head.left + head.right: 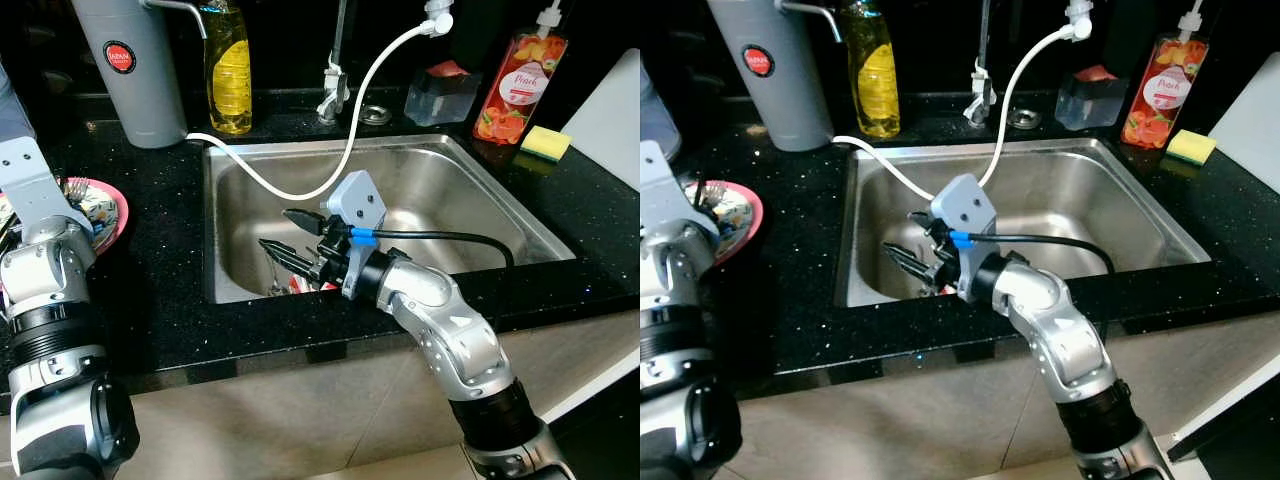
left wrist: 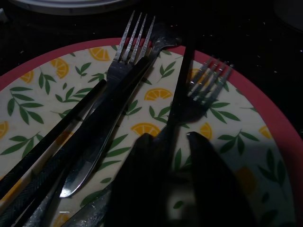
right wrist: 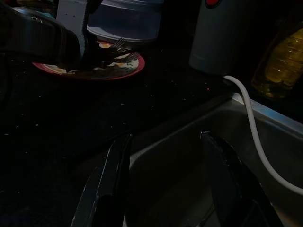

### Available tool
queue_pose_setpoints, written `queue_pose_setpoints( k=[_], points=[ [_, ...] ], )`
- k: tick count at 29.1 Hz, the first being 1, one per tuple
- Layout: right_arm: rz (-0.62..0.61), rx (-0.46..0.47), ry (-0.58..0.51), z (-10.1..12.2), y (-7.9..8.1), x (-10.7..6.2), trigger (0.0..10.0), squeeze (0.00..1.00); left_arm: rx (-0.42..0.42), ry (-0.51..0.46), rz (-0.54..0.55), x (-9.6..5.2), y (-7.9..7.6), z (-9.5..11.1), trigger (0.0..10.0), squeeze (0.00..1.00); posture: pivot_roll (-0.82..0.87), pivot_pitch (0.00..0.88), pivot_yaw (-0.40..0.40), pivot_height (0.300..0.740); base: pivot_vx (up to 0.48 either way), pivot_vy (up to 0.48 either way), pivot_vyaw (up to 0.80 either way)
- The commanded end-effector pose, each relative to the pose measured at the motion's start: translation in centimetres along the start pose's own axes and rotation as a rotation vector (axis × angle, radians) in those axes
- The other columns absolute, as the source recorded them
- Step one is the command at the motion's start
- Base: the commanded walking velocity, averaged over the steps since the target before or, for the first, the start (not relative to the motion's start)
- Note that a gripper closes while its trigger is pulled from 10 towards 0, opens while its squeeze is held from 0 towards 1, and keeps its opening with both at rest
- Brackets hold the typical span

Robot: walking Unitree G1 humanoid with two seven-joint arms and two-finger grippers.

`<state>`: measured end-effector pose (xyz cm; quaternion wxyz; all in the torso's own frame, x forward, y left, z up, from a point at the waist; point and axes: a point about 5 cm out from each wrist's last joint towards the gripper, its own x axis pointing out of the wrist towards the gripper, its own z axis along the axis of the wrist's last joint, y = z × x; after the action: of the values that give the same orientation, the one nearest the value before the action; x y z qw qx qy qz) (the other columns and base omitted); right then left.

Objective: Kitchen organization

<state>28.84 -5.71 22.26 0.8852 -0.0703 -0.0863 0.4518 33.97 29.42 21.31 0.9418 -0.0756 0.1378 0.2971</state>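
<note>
Right hand (image 1: 285,232) open over sink (image 1: 440,160)

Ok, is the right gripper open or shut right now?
Open. The right gripper hangs over the sink, its two black fingers spread wide apart with nothing between them.

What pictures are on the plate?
Yellow lemon slices and green leaves, with a pink rim; the plate shows best in the left wrist view.

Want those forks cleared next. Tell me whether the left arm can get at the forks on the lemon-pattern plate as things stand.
Probably yes. The left tool hangs directly over the plate, its fingers close together near one fork, with a second fork and dark utensils beside it. Nothing covers them, though the crowded cutlery may make a clean single pick awkward.
</note>
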Motion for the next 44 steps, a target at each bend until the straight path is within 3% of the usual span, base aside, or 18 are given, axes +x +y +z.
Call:
queue_pose_setpoints(
  k=[1, 7, 12, 13, 14, 16, 17, 19, 22, 23, 26, 29, 33, 36, 40, 42, 44],
  points=[
    [-0.008, 0.01, 0.003, 0.0, 0.0, -0.2, 10.0, 0.0, 0.025, 0.019, 0.006, 0.2, 0.3, -0.7, 0.0, 0.0, 0.07, 0.0, -0.003, 0.74, 0.0, 0.0, 0.0],
    [-0.016, 0.012, 0.003, 0.0, -0.1, -0.2, 10.0, 0.0, 0.015, -0.004, -0.001, 0.0, 0.1, -0.3, 0.0, 0.0, 0.07, 0.0, -0.008, 0.74, 0.0, 0.0, 0.0],
    [-0.019, 0.013, 0.003, 0.0, -0.1, -0.3, 10.0, 0.0, 0.042, -0.115, 0.016, -0.4, 0.0, 1.1, 0.0, 0.0, 0.07, 0.0, -0.009, 0.74, 0.0, 0.0, 0.0],
    [-0.019, 0.013, 0.003, 0.0, -0.1, -0.3, 10.0, 0.0, 0.055, -0.181, 0.012, -0.8, -0.3, 2.1, 0.0, 0.0, 0.07, 0.0, -0.009, 0.74, 0.0, 0.0, 0.0],
    [-0.02, 0.014, 0.002, 0.0, -0.1, -0.3, 10.0, 0.0, 0.068, -0.259, -0.001, -1.3, -0.7, 3.1, 2.8, 0.0, 0.07, 0.0, -0.009, 0.74, 0.0, 0.0, 0.0],
    [-0.021, 0.015, 0.002, 0.0, -0.2, -0.3, 10.0, 0.0, 0.074, -0.308, -0.01, -1.6, -1.0, 3.8, 2.8, 0.0, 0.07, 0.0, -0.009, 0.74, 0.0, 0.0, 0.0],
    [-0.024, 0.015, 0.001, 0.0, -0.2, -0.3, 10.0, 0.0, 0.11, -0.419, -0.068, -2.6, -2.0, 5.1, 10.0, 0.0, 0.07, 0.0, -0.011, 0.74, 0.0, 0.0, 0.0],
    [-0.024, 0.015, 0.001, 0.0, -0.2, -0.3, 10.0, 0.0, 0.128, -0.451, -0.093, -2.9, -2.5, 5.5, 10.0, 0.0, 0.07, 0.0, -0.011, 0.74, 0.0, 0.0, 0.0],
    [-0.025, 0.013, 0.002, 0.1, -0.3, -0.3, 10.0, 0.0, 0.175, -0.446, -0.34, -4.2, -5.7, 4.9, 10.0, 0.0, 0.07, 0.0, -0.012, 0.74, 0.0, 0.0, 0.0],
    [-0.026, 0.011, 0.003, 0.1, -0.3, -0.3, 10.0, 0.0, 0.192, -0.412, -0.459, -5.0, -7.2, 4.1, 10.0, 0.0, 0.07, 0.0, -0.013, 0.74, 0.0, 0.0, 0.0],
    [-0.029, 0.009, -0.001, 0.3, -0.4, -0.3, 10.0, 0.0, 0.142, -0.306, -0.693, -6.6, -9.6, 2.8, 10.0, 0.0, 0.07, 0.0, -0.015, 0.74, 0.0, 0.0, 0.0],
    [-0.033, 0.011, -0.012, 0.5, -0.6, -0.3, 10.0, 0.0, 0.149, -0.221, -0.836, -7.5, -11.1, 2.0, 10.0, 0.0, 0.07, 0.0, -0.013, 0.74, 0.0, 0.0, 0.0],
    [-0.063, 0.012, -0.026, 0.9, -1.0, -0.3, 10.0, 0.0, 0.245, -0.168, -0.91, -7.4, -12.1, 1.0, 10.0, 0.0, 0.06, 0.0, -0.011, 0.74, 0.0, 0.0, 0.0],
    [-0.245, 0.01, 0.077, -0.2, -3.3, -0.4, 10.0, 0.0, 0.241, -0.117, -0.968, -7.2, -13.1, 0.6, 10.0, 0.0, 0.06, 0.0, -0.009, 0.74, 0.0, 0.0, 0.0],
    [-0.563, 0.048, 0.197, -2.1, -7.6, -2.2, 10.0, 0.0, 0.376, -0.083, -1.031, -7.2, -15.2, 0.3, 10.0, 0.0, 0.05, 0.0, -0.004, 0.74, 0.0, 0.0, 0.0],
    [-0.568, 0.056, 0.196, -2.1, -7.7, -2.4, 10.0, 0.0, 0.391, -0.072, -1.051, -7.3, -15.7, 0.1, 10.0, 0.0, 0.05, 0.0, -0.004, 0.74, 0.0, 0.0, 0.0],
    [-0.57, 0.055, 0.194, -2.1, -7.7, -2.6, 10.0, 0.0, 0.47, -0.076, -1.068, -7.2, -16.8, -0.7, 10.0, 0.0, 0.02, 0.0, 0.011, 0.74, 0.0, 0.0, 0.0]
  ],
)
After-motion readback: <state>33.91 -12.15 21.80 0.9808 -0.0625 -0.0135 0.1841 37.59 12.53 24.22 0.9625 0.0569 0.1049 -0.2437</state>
